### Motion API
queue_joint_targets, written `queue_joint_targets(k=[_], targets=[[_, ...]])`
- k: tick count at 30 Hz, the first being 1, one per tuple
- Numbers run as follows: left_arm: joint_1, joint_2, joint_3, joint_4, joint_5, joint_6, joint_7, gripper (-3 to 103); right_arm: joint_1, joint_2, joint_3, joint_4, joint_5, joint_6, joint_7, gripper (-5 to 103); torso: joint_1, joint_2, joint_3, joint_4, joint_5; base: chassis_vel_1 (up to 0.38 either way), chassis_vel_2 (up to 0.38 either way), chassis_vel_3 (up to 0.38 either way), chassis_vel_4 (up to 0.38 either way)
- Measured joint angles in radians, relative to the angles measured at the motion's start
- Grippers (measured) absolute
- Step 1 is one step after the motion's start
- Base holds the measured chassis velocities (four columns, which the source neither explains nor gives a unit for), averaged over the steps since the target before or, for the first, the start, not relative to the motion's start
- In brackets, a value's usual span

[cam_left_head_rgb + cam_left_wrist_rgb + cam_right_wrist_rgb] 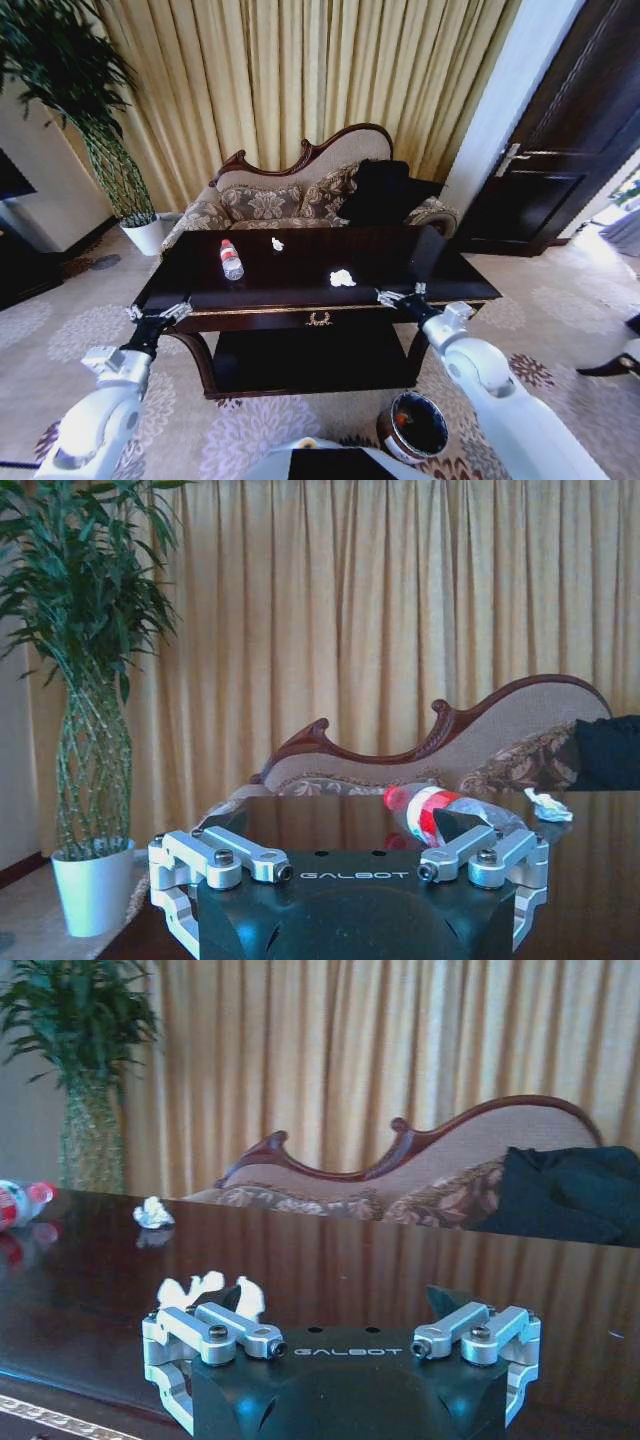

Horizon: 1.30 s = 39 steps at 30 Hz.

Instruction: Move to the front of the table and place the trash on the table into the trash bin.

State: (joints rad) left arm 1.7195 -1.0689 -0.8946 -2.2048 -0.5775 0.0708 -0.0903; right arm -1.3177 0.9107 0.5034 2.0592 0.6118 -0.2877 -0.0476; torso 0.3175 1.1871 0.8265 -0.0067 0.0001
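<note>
the robot stands at the front of the tabletop [300,290], both arms raised toward its near edge. the left hand [160,313] hovers at the front left corner of the tabletop, its jaws spread wide and holding nothing. the right hand [402,296] sits over the front edge toward the right, likewise released and empty.

taking the gold emblem [319,319] on the front rail as the mark: the plastic bottle [231,259] lies on its side behind and left of the emblem, red cap pointing away from the robot. a larger wad of white paper [342,278] lies just behind and slightly right of the emblem, near the right hand. a smaller paper scrap [277,244] rests farther back, left of the emblem. the trash bin [413,427] stands on the carpet, in front of and to the right of the emblem, beside the right arm.

the bottle looks empty, so probably light, smooth and inclined to roll; gripping across its middle, at the label, seems safest. the paper wads should be feather-light and soft, crushing under a pinch, so closing over the bulk of each seems best.
</note>
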Motion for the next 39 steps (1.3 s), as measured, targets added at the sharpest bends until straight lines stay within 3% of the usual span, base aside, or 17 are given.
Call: queue_joint_targets(k=[13,19,29,39], targets=[[0.027,-0.02,-0.035,0.007,-0.01,-0.015,0.011,100,0.058,-0.003,-0.135,-0.017,0.011,-0.005,0.006,100,0.0,0.0,0.0,-0.0004,0.0,0.0,0.0,0.0,0.0],[0.022,-0.033,-0.032,0.009,-0.008,-0.019,0.014,100,0.167,0.014,-0.226,-0.059,0.014,-0.008,0.052,100,0.0,0.0,0.0,0.0001,0.0002,0.0,0.0,0.0,0.0],[0.032,-0.065,-0.028,0.003,0.004,-0.029,0.018,100,0.251,0.003,-0.266,-0.12,0.025,-0.013,0.063,100,0.0,0.0,0.0,-0.0002,0.0002,0.0,0.0,0.0,0.0],[0.036,-0.078,-0.024,-0.012,0.01,-0.028,0.017,100,0.278,0.019,-0.314,-0.145,0.064,-0.069,0.108,100,0.0,0.0,0.0,-0.0002,0.0002,0.0,0.0,0.0,0.0]])
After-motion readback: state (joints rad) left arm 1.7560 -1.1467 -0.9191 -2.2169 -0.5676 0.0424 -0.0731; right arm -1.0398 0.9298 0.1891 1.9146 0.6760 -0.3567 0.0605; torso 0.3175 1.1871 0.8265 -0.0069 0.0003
